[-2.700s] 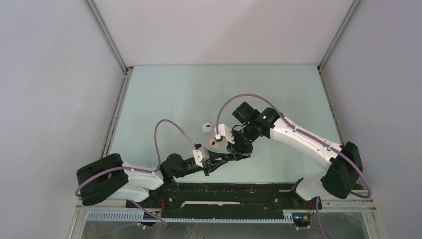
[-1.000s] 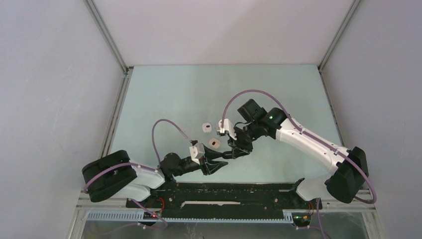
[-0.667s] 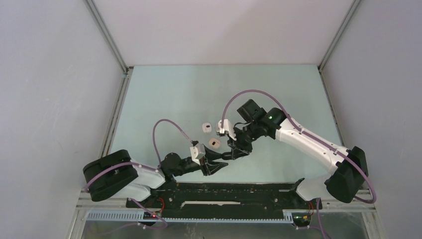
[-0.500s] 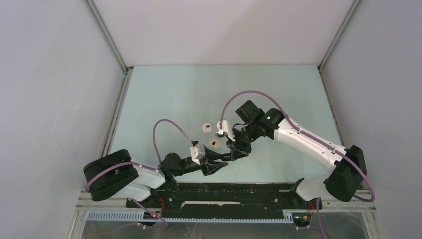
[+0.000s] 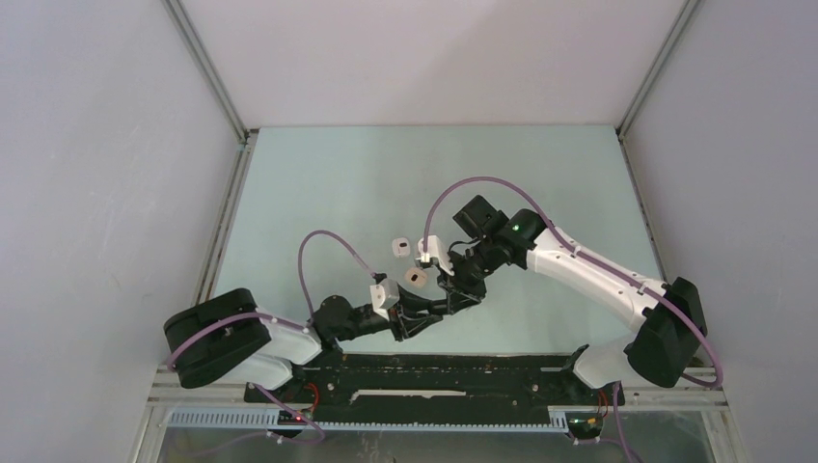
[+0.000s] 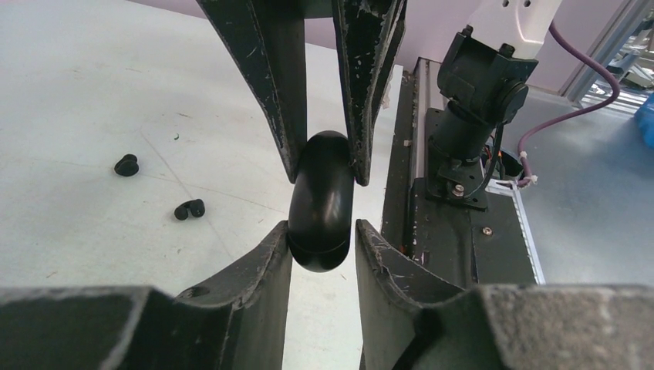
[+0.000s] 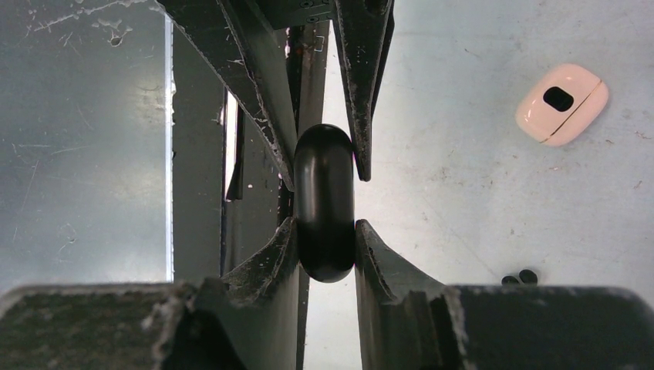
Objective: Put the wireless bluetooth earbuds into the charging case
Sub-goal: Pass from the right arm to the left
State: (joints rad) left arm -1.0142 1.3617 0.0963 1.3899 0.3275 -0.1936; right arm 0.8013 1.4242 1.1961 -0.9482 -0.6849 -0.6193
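Black and glossy, the charging case (image 6: 321, 204) sits edge-on between two pairs of fingers that meet nose to nose; the left gripper (image 6: 322, 231) has its jaws around the case's near end, still part open and not yet clamped; the right gripper (image 7: 325, 227) has its jaws clamped on the opposite end, so the case is pinched by the right gripper only; I cannot tell whether the case touches the table (image 5: 338, 193).

Two earbuds, both black, lie loose on the table and not in the case; from the left wrist one (image 6: 126, 165) shows well to the left of the case and the other (image 6: 190, 209) a little nearer to it, the pair close together but apart; from the right wrist they are tiny dark specks low and to the right of the case.

A pink case (image 7: 561, 104) with a dark oval spot on its top lies flat on the table, up and to the right of the black case in the right wrist view; from above it lies just beyond the black case and to its left; a white case (image 5: 396, 248) lies farther from the black case along the same line.
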